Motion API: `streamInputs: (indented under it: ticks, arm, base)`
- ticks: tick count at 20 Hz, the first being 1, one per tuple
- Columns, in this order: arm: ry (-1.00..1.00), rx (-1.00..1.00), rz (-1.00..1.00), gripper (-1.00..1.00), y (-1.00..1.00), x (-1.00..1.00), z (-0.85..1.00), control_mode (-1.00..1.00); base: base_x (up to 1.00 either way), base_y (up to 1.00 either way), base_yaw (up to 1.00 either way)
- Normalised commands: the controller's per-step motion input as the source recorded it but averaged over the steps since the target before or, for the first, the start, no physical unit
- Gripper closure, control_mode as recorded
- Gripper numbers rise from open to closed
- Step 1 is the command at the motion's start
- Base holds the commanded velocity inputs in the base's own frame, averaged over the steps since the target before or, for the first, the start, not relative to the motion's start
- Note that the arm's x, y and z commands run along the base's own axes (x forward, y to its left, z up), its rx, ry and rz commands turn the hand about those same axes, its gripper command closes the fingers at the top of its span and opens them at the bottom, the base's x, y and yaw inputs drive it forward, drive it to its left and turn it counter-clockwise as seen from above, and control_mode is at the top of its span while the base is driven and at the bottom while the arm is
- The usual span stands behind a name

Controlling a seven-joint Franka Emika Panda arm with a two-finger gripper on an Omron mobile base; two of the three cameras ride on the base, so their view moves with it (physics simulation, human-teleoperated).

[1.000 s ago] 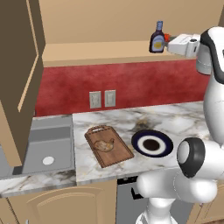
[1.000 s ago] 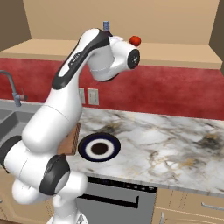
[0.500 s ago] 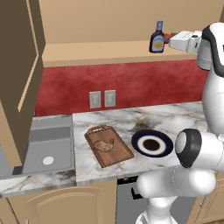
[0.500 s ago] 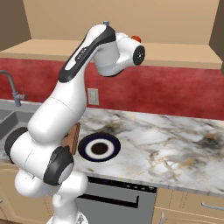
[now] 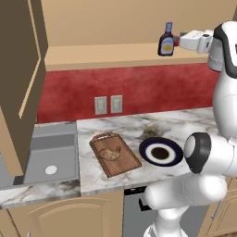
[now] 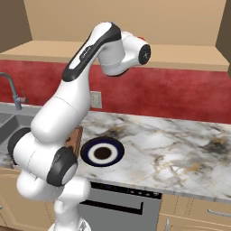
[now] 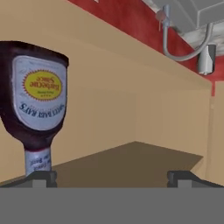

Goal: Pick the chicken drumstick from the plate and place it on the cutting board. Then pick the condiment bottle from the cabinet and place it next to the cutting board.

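Up high, your arm is raised to shelf level and stretched sideways along the cabinet (image 5: 115,55), its white hand level with the condiment bottle (image 5: 166,40). The claw (image 7: 111,175) stands wide, its two dark fingertips (image 7: 43,177) far apart and closed on nothing. Through the hand view, which is rolled over, the bottle appears inverted at the left, just off the left fingertip, with no contact you can confirm. It is dark brown and glossy, narrow-necked, with a pale cap and a yellowish oval label.

Below, the chicken drumstick (image 5: 111,153), lumpy and golden-brown, lies on the cutting board (image 5: 121,162), a reddish-brown wooden rectangle with a grooved rim and short handle tab. Just beside it to the right sits the plate (image 5: 146,152), round, navy, with a white ring and a brown centre. Both rest on the marbled bench (image 5: 185,122).

A grey sink (image 5: 55,155) lies left of the board, a brown cabinet door (image 5: 21,69) hangs open above it, and two outlets (image 5: 109,105) sit on the red backsplash.
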Motion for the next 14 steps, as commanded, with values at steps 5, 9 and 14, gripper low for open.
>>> streamInputs:
  ticks: [5, 9, 14]
  arm:
    - [0.0, 0.01, 0.0, -1.0, 0.0, 0.08, 0.01, -1.0]
    - [0.0, 0.01, 0.0, -1.0, 0.0, 0.12, 0.0, -1.0]
    - [0.0, 0.01, 0.0, -1.0, 0.0, 0.17, 0.0, -1.0]
  base:
    - [0.0, 0.0, 0.0]
    - [0.0, 0.0, 0.0]
    - [0.0, 0.0, 0.0]
